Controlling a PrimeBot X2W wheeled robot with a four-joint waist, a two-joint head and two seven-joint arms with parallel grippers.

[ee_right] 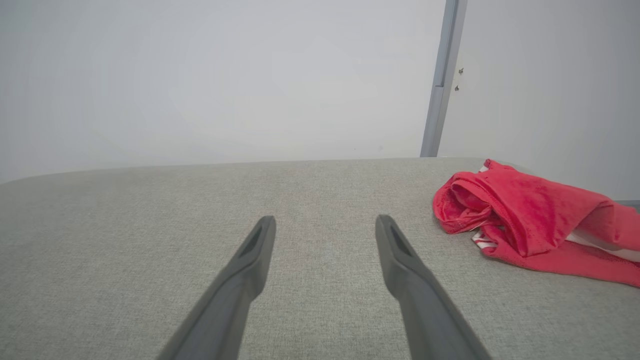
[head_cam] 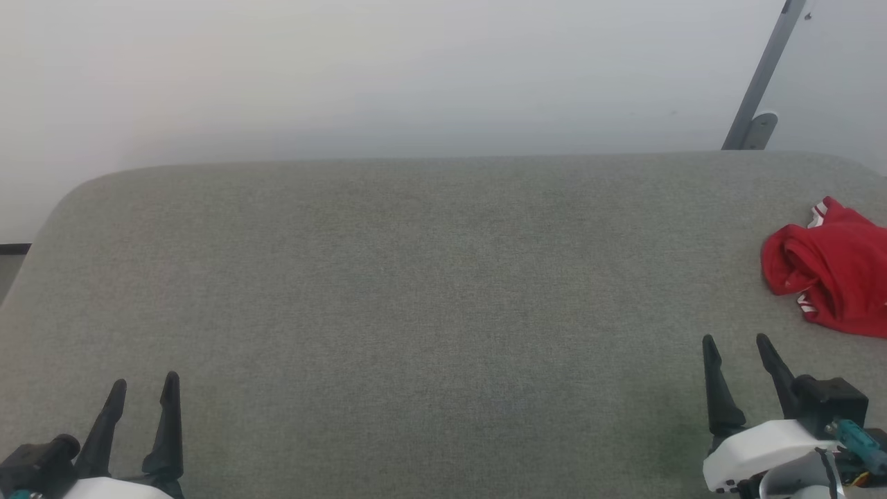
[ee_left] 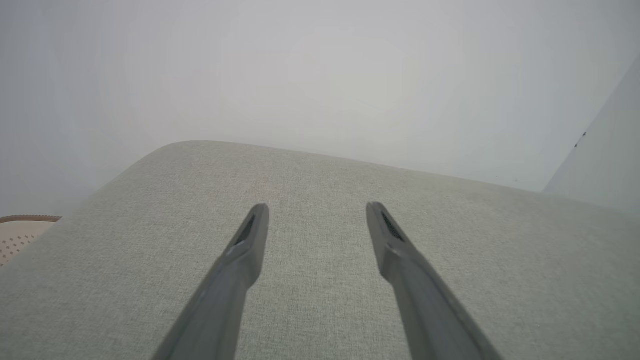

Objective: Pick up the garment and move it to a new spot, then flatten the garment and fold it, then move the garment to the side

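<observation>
The garment (head_cam: 835,270), a crumpled red shirt with bits of red-and-white striped trim, lies bunched on the grey fabric surface (head_cam: 416,291) at the far right, partly cut off by the head view's edge. It appears again in the right wrist view as the garment (ee_right: 525,220), to the right of the fingers. My right gripper (head_cam: 736,341) (ee_right: 325,220) stands open and empty, a short way in front and to the left of the shirt, not touching it. At the lower left my left gripper (head_cam: 147,382) (ee_left: 317,207) is open too, with only bare fabric between its fingers.
A pale wall stands behind the surface's rounded far edge. A grey metal post (head_cam: 762,76) leans at the back right. A beige perforated basket (ee_left: 20,235) peeks past the surface's left edge in the left wrist view.
</observation>
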